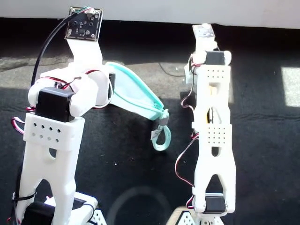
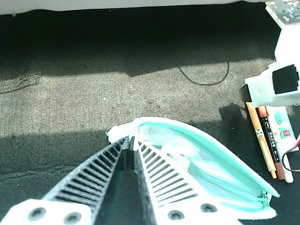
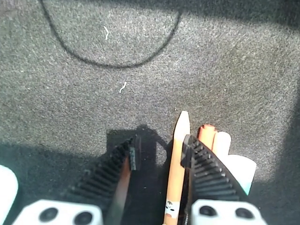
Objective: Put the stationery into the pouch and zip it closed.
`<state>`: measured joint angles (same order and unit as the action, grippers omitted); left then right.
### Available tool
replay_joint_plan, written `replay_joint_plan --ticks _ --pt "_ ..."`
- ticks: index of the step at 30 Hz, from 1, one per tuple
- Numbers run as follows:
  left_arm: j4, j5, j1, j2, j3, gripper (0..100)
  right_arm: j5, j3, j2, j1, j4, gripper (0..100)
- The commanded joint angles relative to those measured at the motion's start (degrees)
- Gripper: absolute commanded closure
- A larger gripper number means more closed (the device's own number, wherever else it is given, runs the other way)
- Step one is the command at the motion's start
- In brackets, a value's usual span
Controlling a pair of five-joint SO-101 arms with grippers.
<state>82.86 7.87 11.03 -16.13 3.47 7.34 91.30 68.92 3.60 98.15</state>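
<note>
Closest to the lens, the left gripper point(image 2: 129, 146) is pinched almost fully together on the rim of the mint pouch point(image 2: 211, 164). That pouch hangs open-mouthed at about 11 o'clock from the middle of the dark mat point(image 1: 117, 178), its zip loop point(image 1: 161, 139) dangling at the pouch's 5 o'clock end. At 3 o'clock of the pouch, the right gripper point(image 3: 161, 154) is spread wide, holding nothing, astride an orange pen point(image 3: 176, 168). A red pen point(image 3: 207, 132) and a white pen point(image 3: 225, 140) lie just beside it, outside one finger.

I judge the pouch soft, light and floppy, best held by its rim so the mouth gapes. The pens look stiff, light and slick, likely to roll; mid-barrel is the place to grip. Small marks on the orange pen and a label on the white one are too small to read.
</note>
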Motion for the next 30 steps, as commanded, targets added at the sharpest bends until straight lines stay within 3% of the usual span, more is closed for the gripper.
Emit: replay_joint_plan --ticks 1,13,16,18,22,30 --pt "1.4 0.2 0.2 0.9 -2.0 99 1.8 -0.6 -0.6 -1.9 -1.6 85.4" --pt "1.3 0.2 0.1 0.9 -2.0 99 2.0 -14.7 -0.7 -2.1 -13.2 85.4" --pt "1.3 0.2 0.1 0.9 -2.0 99 5.4 -16.6 -0.7 -1.1 -13.5 85.4" --pt "1.3 0.2 0.1 0.9 -2.0 99 9.1 -18.0 -0.7 -0.2 -12.9 86.5" --pt "1.3 0.2 0.1 0.9 -2.0 99 16.3 -20.1 -0.7 1.4 -9.8 99.8" --pt "1.3 0.2 0.1 0.9 -2.0 99 9.1 -7.0 -2.7 1.5 1.9 99.4"
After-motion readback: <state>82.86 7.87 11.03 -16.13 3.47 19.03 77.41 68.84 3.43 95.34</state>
